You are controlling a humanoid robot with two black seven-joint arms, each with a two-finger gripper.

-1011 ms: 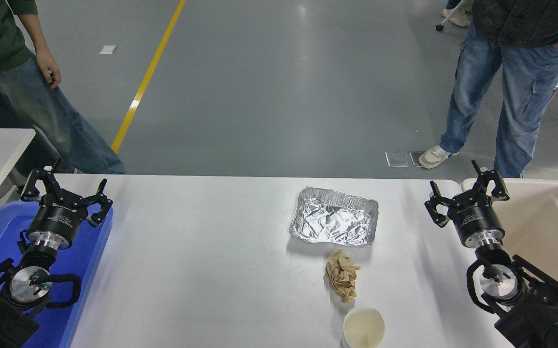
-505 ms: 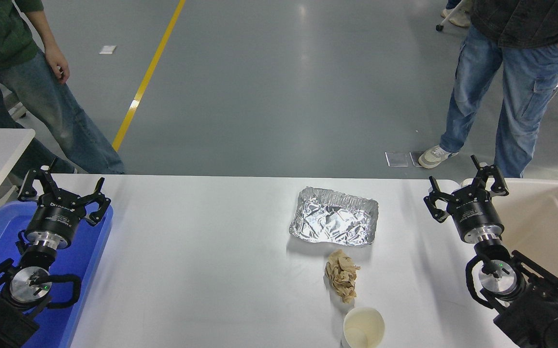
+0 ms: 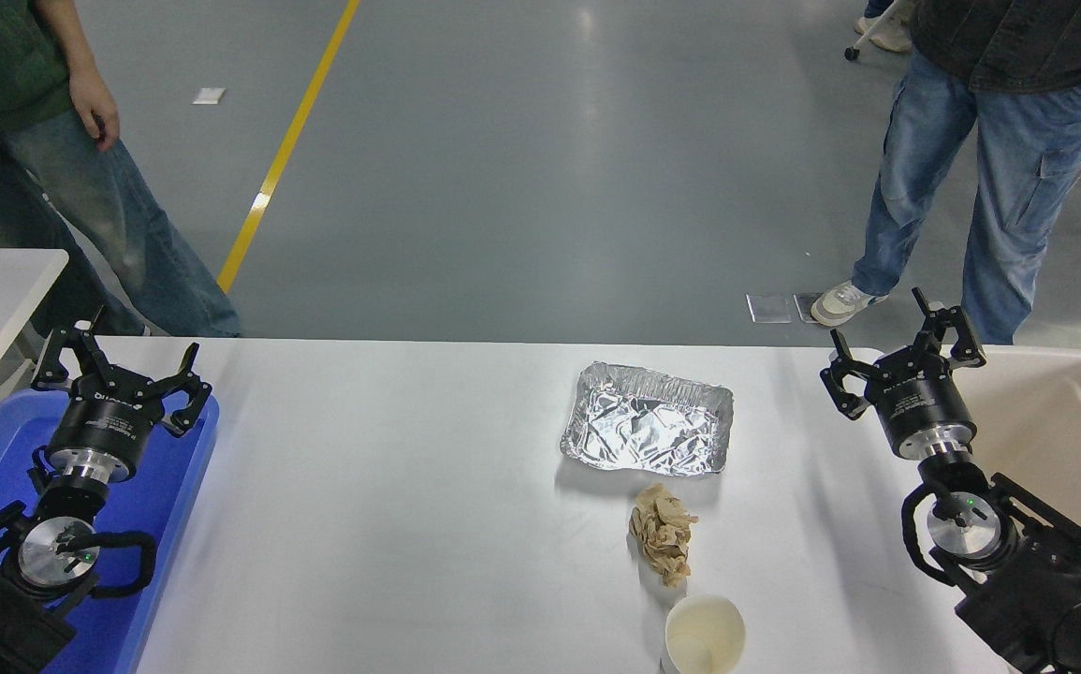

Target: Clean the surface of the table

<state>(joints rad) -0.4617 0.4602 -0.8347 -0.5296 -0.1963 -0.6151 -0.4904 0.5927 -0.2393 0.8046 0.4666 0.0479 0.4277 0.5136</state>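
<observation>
My right pincer [image 3: 903,363] hangs wide open and empty, right of the foil tray [image 3: 647,431] on the table surface [image 3: 390,505]. Nothing is cleared yet; next I must reach the crumpled paper [image 3: 663,535] just before the tray.

Crinkled shiny foil tray [image 3: 648,431], crumpled brown paper [image 3: 663,534]

Running off the bottom edge: the paper cup [image 3: 705,636], its near rim cut away. Standing at the far side, two people, each cropped at the top (heads and shoulders out of frame). Slipping past the left edge, the blue tray [image 3: 161,524], partly covered by the left arm. Being cut by the right edge, a cream bin [image 3: 1059,421]. Staying too small to read: lettering on both gripper bodies.
</observation>
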